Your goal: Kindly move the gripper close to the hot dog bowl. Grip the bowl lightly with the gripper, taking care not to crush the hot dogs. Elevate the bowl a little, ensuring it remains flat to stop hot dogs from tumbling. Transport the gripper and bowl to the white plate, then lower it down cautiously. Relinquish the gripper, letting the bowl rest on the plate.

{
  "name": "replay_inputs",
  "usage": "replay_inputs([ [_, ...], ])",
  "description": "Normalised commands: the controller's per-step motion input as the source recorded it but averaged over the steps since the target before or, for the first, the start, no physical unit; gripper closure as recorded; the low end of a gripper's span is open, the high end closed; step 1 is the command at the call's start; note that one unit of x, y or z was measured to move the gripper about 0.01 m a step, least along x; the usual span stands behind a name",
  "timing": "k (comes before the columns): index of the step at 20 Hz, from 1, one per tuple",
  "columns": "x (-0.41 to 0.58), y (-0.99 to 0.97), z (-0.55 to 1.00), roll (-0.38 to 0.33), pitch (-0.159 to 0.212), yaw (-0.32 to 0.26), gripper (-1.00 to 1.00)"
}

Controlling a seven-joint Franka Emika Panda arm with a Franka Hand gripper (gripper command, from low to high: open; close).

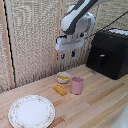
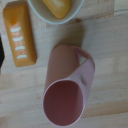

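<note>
The hot dog bowl (image 1: 63, 77) is a small white bowl holding yellow-orange hot dogs (image 1: 63, 76). It stands on the wooden table behind the pink cup. In the wrist view only the bowl's rim (image 2: 39, 11) and one hot dog piece (image 2: 57, 6) show. My gripper (image 1: 67, 55) hangs in the air well above the bowl, its blue-tipped fingers apart and empty. The white plate (image 1: 31, 111) with a thin decorated rim lies at the front, toward the exterior view's left.
A pink cup (image 1: 77, 85) stands right beside the bowl; it also fills the wrist view (image 2: 67, 85). An orange rectangular block (image 1: 60, 90) lies in front of the bowl and shows in the wrist view (image 2: 19, 34). A black appliance (image 1: 108, 52) stands at the exterior view's right.
</note>
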Motion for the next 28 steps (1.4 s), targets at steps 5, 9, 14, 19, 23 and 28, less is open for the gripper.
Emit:
replay_inputs([
  [5,0.406,-0.42,-0.27,0.055,0.114,0.000,-1.00],
  [9,0.461,-0.39,-0.27,0.051,0.069,0.019,-1.00],
  [14,0.378,-0.36,-0.28,0.010,0.078,0.020,-1.00],
  [19,0.151,-0.16,-0.25,-0.006,0.111,0.000,-1.00],
  [23,0.156,-0.09,-0.25,-0.027,0.078,0.012,-1.00],
  [28,0.311,0.00,-0.22,-0.047,0.011,0.054,1.00],
])
